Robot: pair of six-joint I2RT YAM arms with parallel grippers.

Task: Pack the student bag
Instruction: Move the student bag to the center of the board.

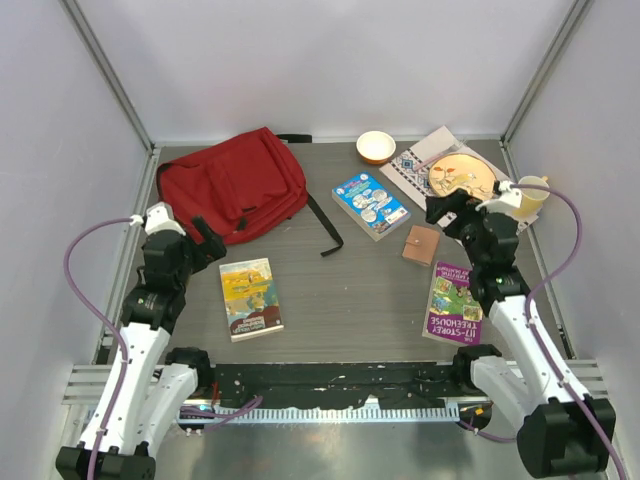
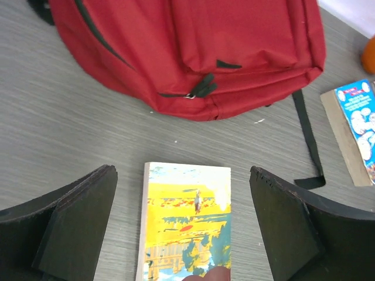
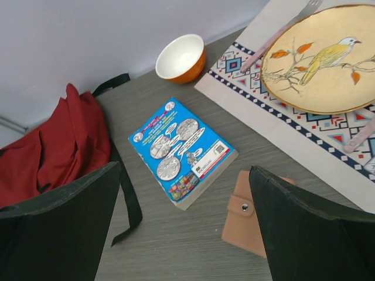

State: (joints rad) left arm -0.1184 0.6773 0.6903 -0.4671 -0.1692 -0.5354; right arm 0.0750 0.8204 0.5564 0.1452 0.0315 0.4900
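1. Spread wide at the bottom of the left wrist view, the black fingers of the left gripper (image 2: pixel 181 172) frame a yellow book (image 2: pixel 187 222), which lies flat on the grey table (image 2: pixel 70 129).
2. From above, with the table's centre as the hub, the left gripper (image 1: pixel 207 243) hovers at 9 o'clock, and the yellow book (image 1: pixel 250 298) lies at 8 o'clock.
3. The student bag (image 1: pixel 232 185), red with black straps, lies flat at 10 o'clock near the back wall. Its zipped edge (image 2: pixel 193 93) faces the left gripper, and one strap trails toward the centre.
4. The right gripper (image 1: pixel 447 212) hangs at 2 o'clock, its fingers also spread wide and holding nothing.
5. Below it lie a blue book (image 3: pixel 181 152) and, just beside that at its 4 o'clock, a brown wallet (image 3: pixel 249 216).
6. An orange bowl (image 1: pixel 375 146) stands at 12 o'clock.
7. A patterned placemat (image 1: pixel 412 165) at 1 to 2 o'clock carries a plate (image 1: pixel 462 175) painted with a bird.
8. A yellow cup (image 1: pixel 531 196) stands at the table's 3 o'clock edge.
9. A purple book (image 1: pixel 453 303) lies at 4 o'clock, beside the right arm.
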